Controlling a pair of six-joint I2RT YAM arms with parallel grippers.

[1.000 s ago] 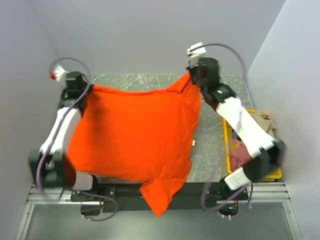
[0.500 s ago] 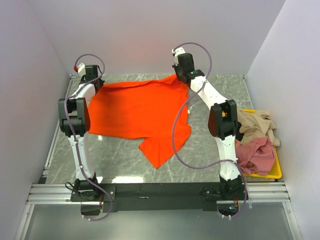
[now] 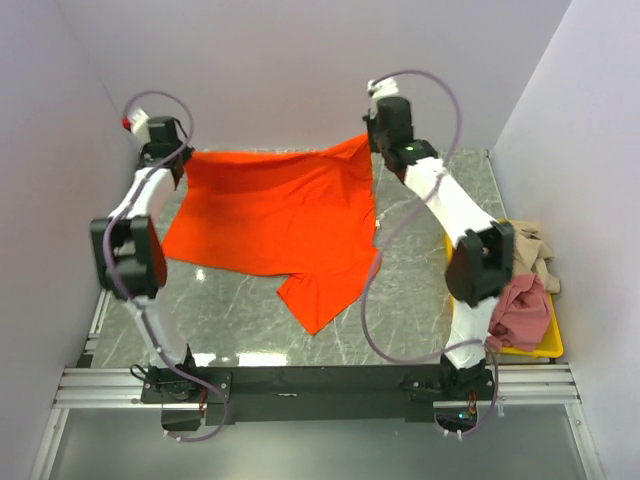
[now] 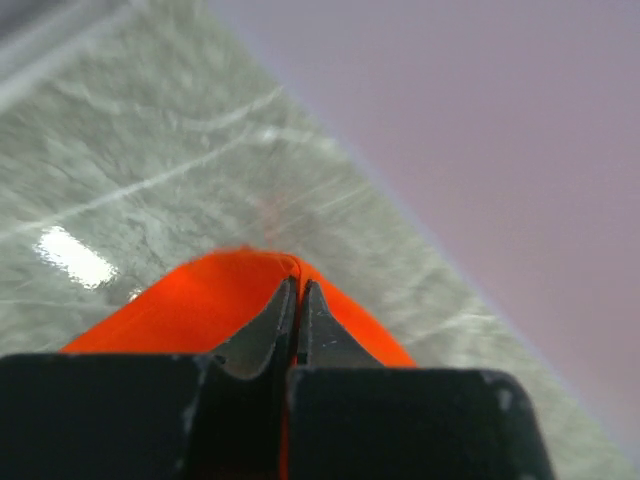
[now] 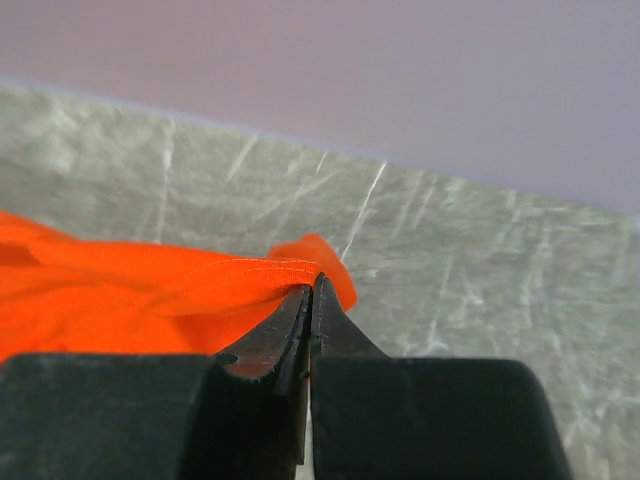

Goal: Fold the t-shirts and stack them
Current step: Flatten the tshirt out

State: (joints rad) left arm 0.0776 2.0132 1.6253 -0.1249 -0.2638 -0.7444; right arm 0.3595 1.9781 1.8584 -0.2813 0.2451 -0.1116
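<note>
Clearly both arms reach toward the far edge of the desk (image 3: pixel 430 290) to spread the orange shirt (image 3: pixel 280 215) wide. The left gripper (image 4: pixel 298 287) and right gripper (image 5: pixel 311 283) are each clenched on a far corner, holding that edge up while the near part seems to trail on the marbled top. Thin, soft cloth sags between them. The pink shirt (image 3: pixel 518 312) and beige shirt (image 3: pixel 535 250) lie crumpled in the yellow bin (image 3: pixel 552 348).

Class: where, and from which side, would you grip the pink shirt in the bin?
Probably pinch a raised fold on top, from above: the pink shirt lies crumpled in the bin, whose walls bar the sides. The right gripper is shut on the orange shirt.
</note>
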